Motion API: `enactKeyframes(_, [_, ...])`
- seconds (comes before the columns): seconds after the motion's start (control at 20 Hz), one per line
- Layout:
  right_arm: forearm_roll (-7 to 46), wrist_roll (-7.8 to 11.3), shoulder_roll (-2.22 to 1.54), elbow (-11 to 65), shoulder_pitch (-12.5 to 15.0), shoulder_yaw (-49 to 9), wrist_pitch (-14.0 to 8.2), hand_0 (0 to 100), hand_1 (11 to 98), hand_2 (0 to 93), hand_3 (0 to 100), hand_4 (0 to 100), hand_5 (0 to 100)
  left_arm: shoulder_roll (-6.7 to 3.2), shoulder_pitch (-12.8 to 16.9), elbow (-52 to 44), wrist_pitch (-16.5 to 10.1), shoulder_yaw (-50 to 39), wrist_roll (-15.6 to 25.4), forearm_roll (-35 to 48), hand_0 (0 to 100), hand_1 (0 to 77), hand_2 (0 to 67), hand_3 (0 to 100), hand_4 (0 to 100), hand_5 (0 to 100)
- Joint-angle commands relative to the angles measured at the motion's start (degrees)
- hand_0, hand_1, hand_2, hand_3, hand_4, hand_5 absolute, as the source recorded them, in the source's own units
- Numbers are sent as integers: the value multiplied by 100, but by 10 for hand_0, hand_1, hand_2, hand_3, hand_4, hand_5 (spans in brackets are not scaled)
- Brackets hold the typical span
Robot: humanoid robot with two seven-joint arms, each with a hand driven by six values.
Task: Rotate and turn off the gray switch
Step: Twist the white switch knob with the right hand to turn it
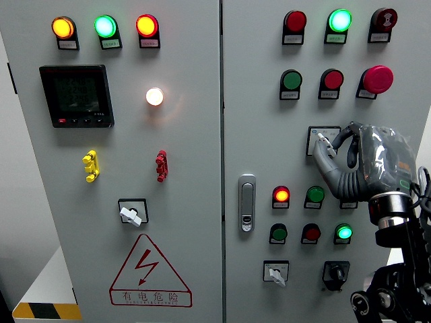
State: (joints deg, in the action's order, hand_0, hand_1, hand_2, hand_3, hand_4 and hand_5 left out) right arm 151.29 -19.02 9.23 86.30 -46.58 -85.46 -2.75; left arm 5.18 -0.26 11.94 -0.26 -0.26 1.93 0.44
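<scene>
While right hand (337, 151) pinches gray switch (322, 141), fingers curled on it | stiff, small knob, likely detented | grip its lever sides | left hand unseen

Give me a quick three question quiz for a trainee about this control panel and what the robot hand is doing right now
1. True or false: the right hand has its fingers at the gray switch on the right door.
2. Multiple choice: which top-row lamp on the left door is green? A) left lamp B) middle lamp C) right lamp
3. Fill in: the red mushroom button sits ____ the right hand.

Key: 1 true; 2 B; 3 above.
</scene>
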Motion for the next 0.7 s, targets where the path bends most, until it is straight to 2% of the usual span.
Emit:
enactKeyframes(0.0, [24,4,0,-8,0,-6,2,780,385,801,1000,999,1000,0,0,1,0,0,0,0,0,0,127,183,94,124])
enactKeyframes(0.2, [32,82,0,-26,0,3,2,829,352,801,1000,1000,1000,0,0,1,0,0,0,0,0,0,127,183,94,124])
enactKeyframes(0.55, [85,100,-9,-35,-9,-6,-7,841,358,801,1000,996,1000,0,0,1,0,0,9,0,0,0,127,183,94,124])
enactKeyframes(0.65, [94,92,0,-35,9,-6,-15,862,338,798,1000,993,1000,0,0,1,0,0,0,0,0,0,127,183,94,124])
